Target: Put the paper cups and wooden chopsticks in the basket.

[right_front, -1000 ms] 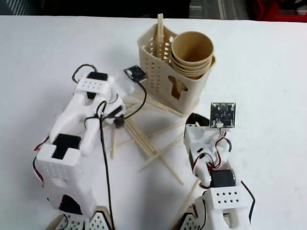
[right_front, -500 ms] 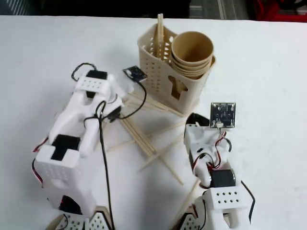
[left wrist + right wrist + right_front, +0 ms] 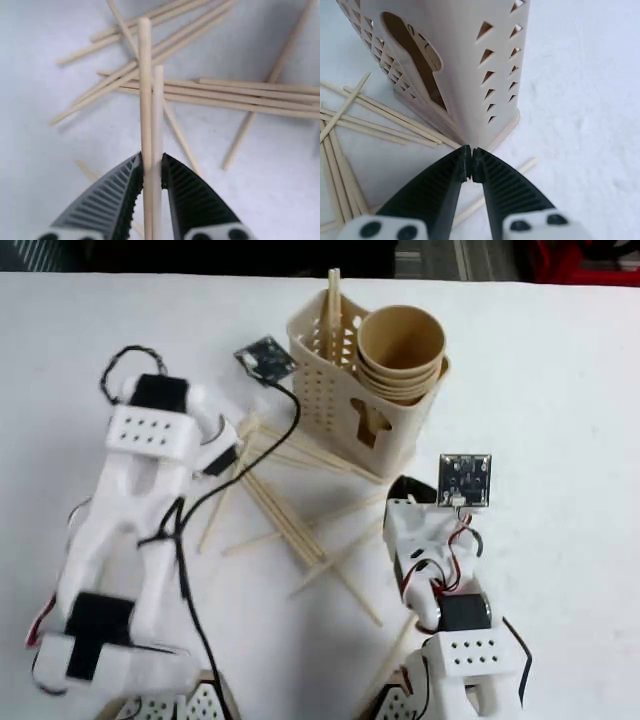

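Note:
A cream perforated basket [image 3: 335, 400] stands at the back centre of the table, with stacked paper cups [image 3: 401, 344] and a few upright chopsticks [image 3: 333, 308] inside. Loose wooden chopsticks [image 3: 300, 532] lie scattered in front of it. My left gripper [image 3: 151, 160] is shut on a pair of chopsticks [image 3: 145, 75], held over the pile. In the high view that gripper [image 3: 238, 436] is left of the basket and the held pair [image 3: 221, 497] slants toward the back right. My right gripper [image 3: 471, 163] is shut and empty, close to the basket's near corner [image 3: 470, 100]. In the high view it [image 3: 402, 487] sits just in front of the basket.
The left arm's black cable [image 3: 190, 540] trails across the table to the front. The table's far edge [image 3: 200, 274] runs just behind the basket. Bare white table lies to the right of the basket [image 3: 540, 420]. One chopstick [image 3: 388, 655] lies beside the right arm's base.
The left arm has pulled back to the left and risen. Its gripper, earlier low among the loose chopsticks, now holds a pair. The right arm has not moved.

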### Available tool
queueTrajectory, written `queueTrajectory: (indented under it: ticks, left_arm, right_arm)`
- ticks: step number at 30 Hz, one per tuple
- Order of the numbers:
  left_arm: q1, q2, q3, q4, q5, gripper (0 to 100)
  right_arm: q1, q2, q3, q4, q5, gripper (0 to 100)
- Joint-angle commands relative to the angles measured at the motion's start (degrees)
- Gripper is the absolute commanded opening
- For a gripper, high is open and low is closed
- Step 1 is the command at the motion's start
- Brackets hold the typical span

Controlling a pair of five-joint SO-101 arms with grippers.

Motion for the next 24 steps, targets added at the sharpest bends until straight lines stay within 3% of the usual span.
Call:
queueTrajectory:
  ticks: [1,11,18,24]
  left_arm:
    - [1.6,-8.8,-5.0,0.6,2.5,2]
    - [8.4,-10.5,-27.1,-1.8,16.4,2]
    - [12.4,-4.5,-39.6,-13.6,22.2,2]
    - [16.7,-0.2,-42.0,-25.1,25.4,2]
  right_arm:
    - [0.7,-1.5,-0.5,-1.2,-0.5,1.9]
    - [0.7,-1.5,-0.5,-1.2,-0.5,1.9]
    - [0.7,-1.5,-0.5,-1.2,-0.5,1.9]
    - [0.7,-1.5,-0.4,-1.2,-0.5,1.9]
